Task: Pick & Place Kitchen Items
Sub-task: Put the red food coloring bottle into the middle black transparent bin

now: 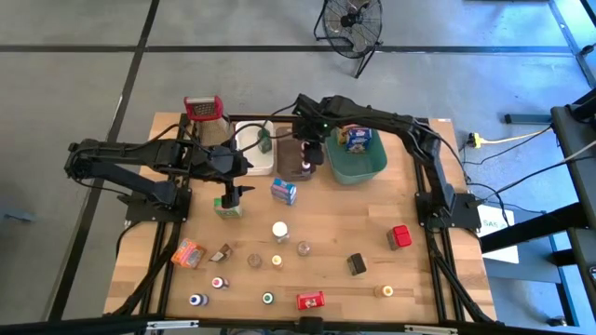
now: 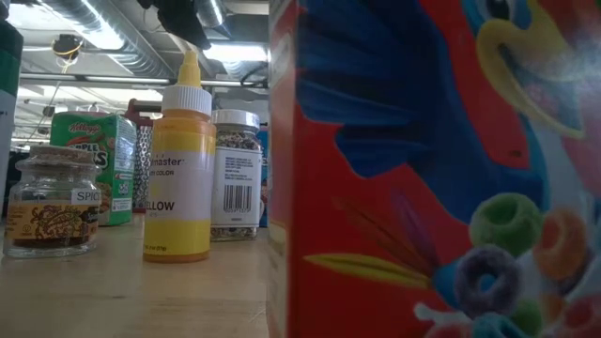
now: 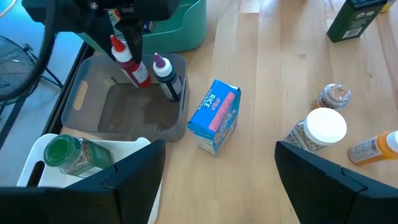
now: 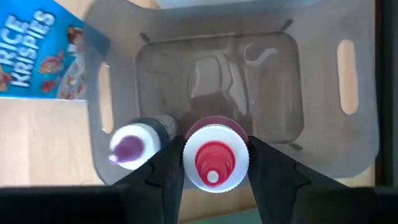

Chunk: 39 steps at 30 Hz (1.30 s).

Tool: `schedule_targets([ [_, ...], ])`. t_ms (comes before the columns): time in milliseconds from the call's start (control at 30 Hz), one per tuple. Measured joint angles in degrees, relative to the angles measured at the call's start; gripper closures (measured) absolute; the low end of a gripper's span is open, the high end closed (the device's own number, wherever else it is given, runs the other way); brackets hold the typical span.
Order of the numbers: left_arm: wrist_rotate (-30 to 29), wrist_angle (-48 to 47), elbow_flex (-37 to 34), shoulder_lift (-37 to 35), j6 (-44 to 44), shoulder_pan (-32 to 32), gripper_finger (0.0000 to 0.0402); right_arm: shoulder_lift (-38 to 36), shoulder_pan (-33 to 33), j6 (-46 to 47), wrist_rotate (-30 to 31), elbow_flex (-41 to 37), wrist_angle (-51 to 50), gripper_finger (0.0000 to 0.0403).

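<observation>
- The wooden table (image 1: 335, 233) fills the middle of the high view, with both dark arms reaching in over its upper half.
- The teal bin (image 1: 358, 166) sits upper centre-right, holding a small cereal box (image 1: 355, 137).
- The brown bin (image 1: 292, 160) lies just left of it; the white bin (image 1: 250, 140) is next on the left, with a green-capped jar (image 3: 69, 154) lying inside.
- The right gripper (image 4: 212, 167) hangs over the brown bin, its jaws closed on the white-and-red cap of a red bottle (image 3: 132, 65), held upright in the bin.
- A dark bottle with a purple-tipped cap (image 3: 168, 76) stands in the same bin, just beside the red one.
- The left gripper (image 1: 233, 194) hovers left of centre above a green box (image 1: 226, 208), jaws spread wide and holding nothing.
- A blue Rice Krispies box (image 3: 215, 115) lies on the table just below the brown bin.
- More small kitchen items (image 1: 279, 270) are scattered across the lower half of the table.
- The grater with a red handle (image 1: 202, 109) stands at the table's upper left edge.
</observation>
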Motion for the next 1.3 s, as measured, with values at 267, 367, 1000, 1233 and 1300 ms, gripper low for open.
schedule_targets([
  [267, 0.0, -0.1, 0.0, 0.0, 0.0, 0.0, 0.0103, 0.0, -0.6, 0.0, -0.1, -2.6, 1.2, 0.0253],
  [367, 0.0, -0.1, 0.0, 0.0, 0.0, 0.0, 0.0103, 0.0, -0.7, 0.0, 0.0, -3.3, 1.8, 0.0253],
  [1000, 0.0, -0.3, 0.0, 0.0, -0.4, 0.0, 0.0103, 0.0, -0.7, 0.0, -2.8, -5.8, 4.2, 0.0253],
  [1233, 0.0, -0.4, 0.0, 0.0, -0.5, 0.0, 0.0103, 0.0, -0.7, 0.0, -3.0, -5.8, 4.2, 0.0253],
  [1300, 0.0, -0.4, 0.0, 0.0, -0.7, 0.0, 0.0103, 0.0, -0.7, 0.0, -3.0, -5.8, 4.1, 0.0249],
])
